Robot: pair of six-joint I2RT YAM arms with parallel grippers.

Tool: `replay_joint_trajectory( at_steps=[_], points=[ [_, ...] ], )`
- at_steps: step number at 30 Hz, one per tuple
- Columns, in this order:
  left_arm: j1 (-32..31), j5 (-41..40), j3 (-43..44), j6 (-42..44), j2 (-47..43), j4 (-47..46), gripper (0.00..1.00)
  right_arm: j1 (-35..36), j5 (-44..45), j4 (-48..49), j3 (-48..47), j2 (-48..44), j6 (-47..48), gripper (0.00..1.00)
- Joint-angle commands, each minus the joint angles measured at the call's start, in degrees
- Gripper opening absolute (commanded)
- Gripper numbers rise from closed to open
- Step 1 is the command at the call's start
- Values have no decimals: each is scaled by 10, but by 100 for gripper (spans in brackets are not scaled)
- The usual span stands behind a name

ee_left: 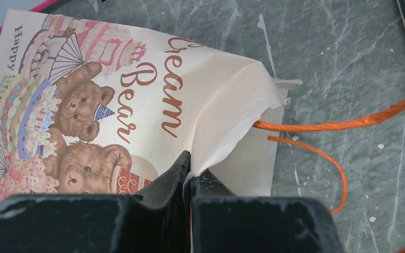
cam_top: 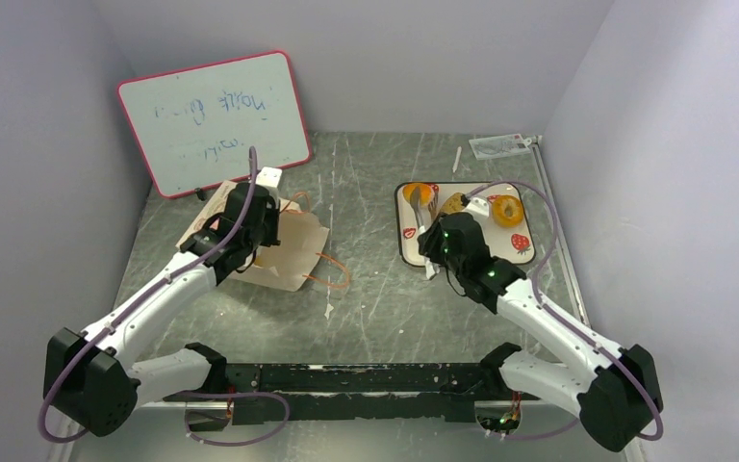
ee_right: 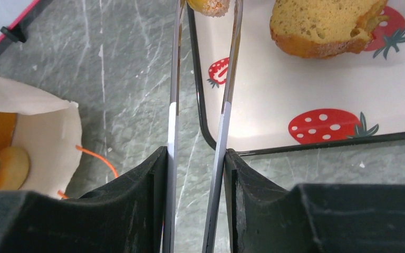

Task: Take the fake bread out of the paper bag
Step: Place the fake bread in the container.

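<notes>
gripping tongs (ee_right: 225, 79), right end effector (ee_right: 195, 153); bread (ee_right: 208, 5) between tips cropped.

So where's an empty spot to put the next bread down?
The bare table between the paper bag and the tray is widest. The tray's near half is free too. Its far edge is crowded with bread.

Showing matt, creased paper on the pale tan printed carrier bag (ee_left: 216, 95), with fibrous twisted cord in its thin orange handles (ee_left: 316, 126). Gleaming smooth on the thin silvery metal tongs (ee_right: 172, 126). Looking glossy on the white strawberry-printed tray (ee_right: 274, 100); rough, speckled and crumbly on the brown toy bread chunk (ee_right: 316, 29) at one o'clock.
</notes>
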State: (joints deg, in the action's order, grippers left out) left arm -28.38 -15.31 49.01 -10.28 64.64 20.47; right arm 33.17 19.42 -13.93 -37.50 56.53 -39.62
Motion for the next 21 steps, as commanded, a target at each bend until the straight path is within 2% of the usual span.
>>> replay_joint_trajectory(
  at_steps=[1, 10, 17, 21],
  points=[
    [-3, 11, 17, 9, -14, 15, 7, -9, 19, 70, -14, 24, 37, 0],
    [-2, 16, 14, 9, -9, 9, 7, -10, 21, 99, 12, 60, 44, 0],
    [-2, 23, 16, 6, 2, 1, 7, -10, 20, 87, 25, 65, 44, 0],
    [-2, 25, 14, 0, 4, -2, 7, -10, 11, 81, 30, 67, 42, 6]
  ],
)
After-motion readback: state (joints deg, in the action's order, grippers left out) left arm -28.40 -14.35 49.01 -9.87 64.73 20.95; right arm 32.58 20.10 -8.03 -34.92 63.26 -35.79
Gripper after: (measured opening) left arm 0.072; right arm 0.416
